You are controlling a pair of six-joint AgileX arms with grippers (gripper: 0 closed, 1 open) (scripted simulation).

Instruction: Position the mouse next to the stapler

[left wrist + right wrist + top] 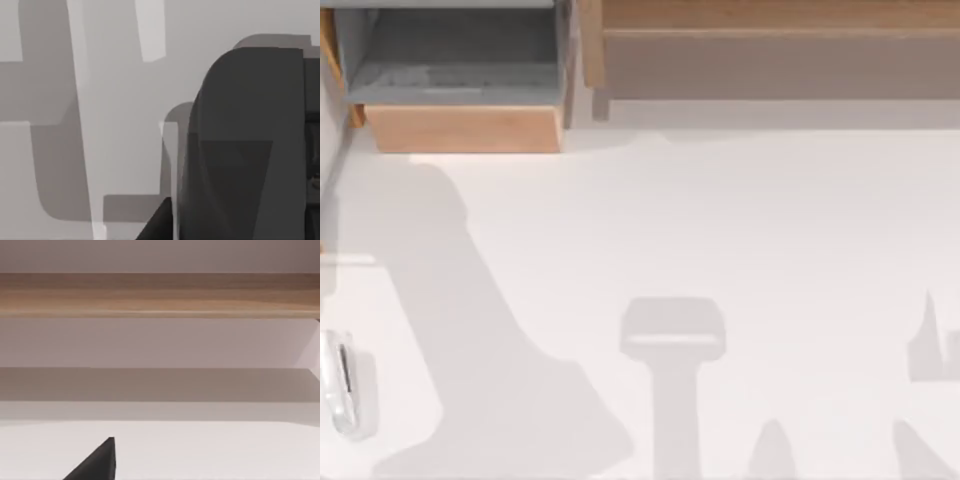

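- Lying at the table's (740, 250) far left edge in the top view, the stapler (340, 383) is a pale, narrow shape with a thin dark line along it.
- An open wooden box (465, 128) with a grey inside sits at the back left; what it holds cannot be made out. A long wooden shelf (770, 45) runs along the back right.
- The left wrist view brings in part of the robot's own body, a dark grey rounded lump close to the camera and cut off at the frame's edge.
- The right wrist view faces a wooden ledge (160, 295), with one dark fingertip (100, 462) of the right gripper; whether either gripper is open or closed cannot be told.
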